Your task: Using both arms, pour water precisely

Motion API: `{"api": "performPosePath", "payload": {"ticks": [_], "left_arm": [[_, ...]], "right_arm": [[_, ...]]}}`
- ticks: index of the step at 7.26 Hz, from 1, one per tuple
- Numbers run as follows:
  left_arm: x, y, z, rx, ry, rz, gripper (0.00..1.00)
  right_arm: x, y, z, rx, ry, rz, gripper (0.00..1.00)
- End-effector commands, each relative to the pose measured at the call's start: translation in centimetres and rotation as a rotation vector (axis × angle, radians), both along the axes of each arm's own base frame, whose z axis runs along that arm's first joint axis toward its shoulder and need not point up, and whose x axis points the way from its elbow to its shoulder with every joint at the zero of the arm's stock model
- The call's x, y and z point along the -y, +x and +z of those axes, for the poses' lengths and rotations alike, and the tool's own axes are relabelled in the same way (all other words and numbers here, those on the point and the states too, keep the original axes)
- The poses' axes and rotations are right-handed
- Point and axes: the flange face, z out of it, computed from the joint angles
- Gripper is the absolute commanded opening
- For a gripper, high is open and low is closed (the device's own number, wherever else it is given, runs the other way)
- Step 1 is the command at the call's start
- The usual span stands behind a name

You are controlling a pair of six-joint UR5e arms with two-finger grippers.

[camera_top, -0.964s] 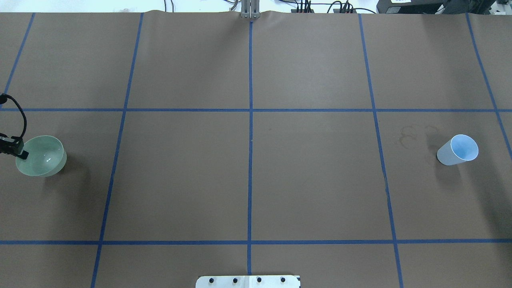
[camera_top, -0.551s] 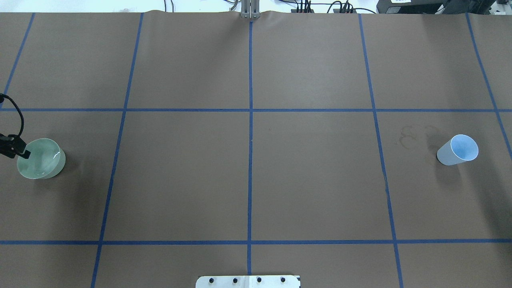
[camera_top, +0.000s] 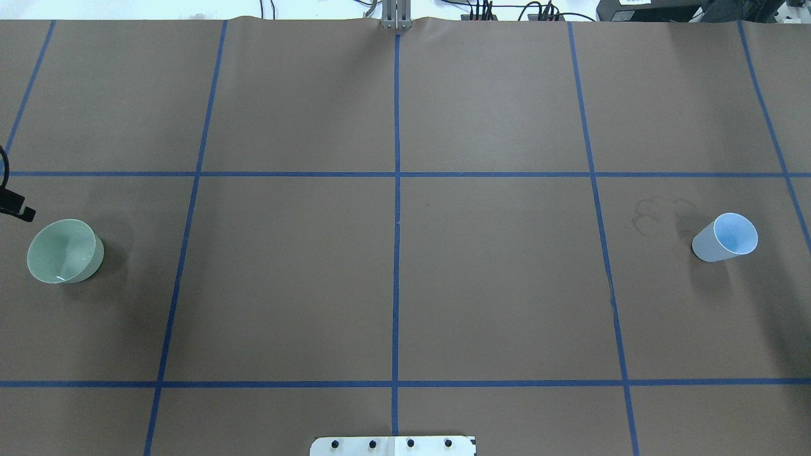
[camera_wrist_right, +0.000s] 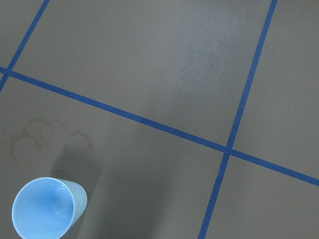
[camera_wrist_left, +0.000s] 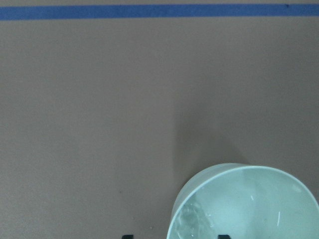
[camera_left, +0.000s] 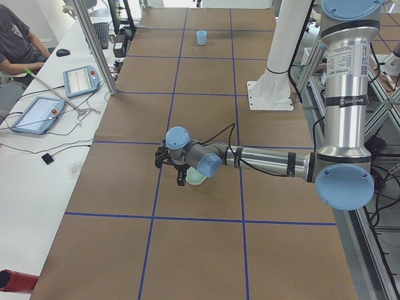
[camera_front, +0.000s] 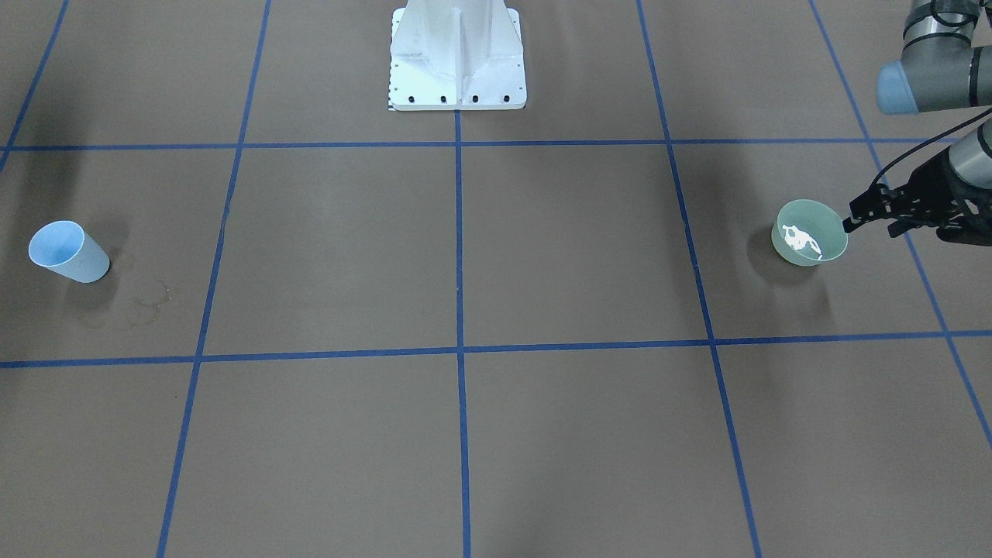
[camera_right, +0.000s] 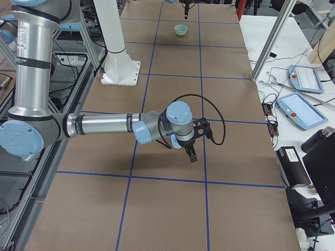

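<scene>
While the pale green, round-walled cup (camera_top: 63,259) stands on the matte brown paper table (camera_top: 393,266) with the water (camera_front: 798,239) glinting as a shiny pool in its bottom, the left gripper (camera_front: 866,223) hangs just beside its rim, black fingers (camera_wrist_left: 223,236) spread apart and holding nothing. Well apart, at the table's other end, a smooth, tapered light blue cup (camera_top: 725,237) stands by faint ring-shaped stains (camera_top: 652,212). The right gripper (camera_right: 191,153) shows only in a side view — its jaws are parted wide.
</scene>
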Motion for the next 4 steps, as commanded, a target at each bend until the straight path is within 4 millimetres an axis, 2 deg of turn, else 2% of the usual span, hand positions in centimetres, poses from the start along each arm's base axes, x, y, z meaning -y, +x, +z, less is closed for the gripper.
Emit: {"api": "performPosePath", "payload": {"ticks": [1, 2, 3, 4], "left_arm": [[0.7, -4.8, -2.2, 0.008, 0.129, -0.023, 0.99], [1.0, -7.3, -1.1, 0.051, 0.159, 0.010, 0.99], [0.9, -10.9, 0.3, 0.091, 0.129, 0.017, 0.99], [0.9, -11.6, 1.0, 0.103, 0.094, 0.030, 0.99]], "right_arm": [[1.5, 0.0, -0.7, -0.003, -0.075, -0.001, 1.00], [1.4, -0.6, -0.4, -0.006, -0.102, -0.014, 1.00], [1.3, -1.3, 0.1, -0.011, -0.132, -0.030, 1.00], [1.2, -1.7, 0.6, -0.020, -0.165, -0.037, 1.00]]}}
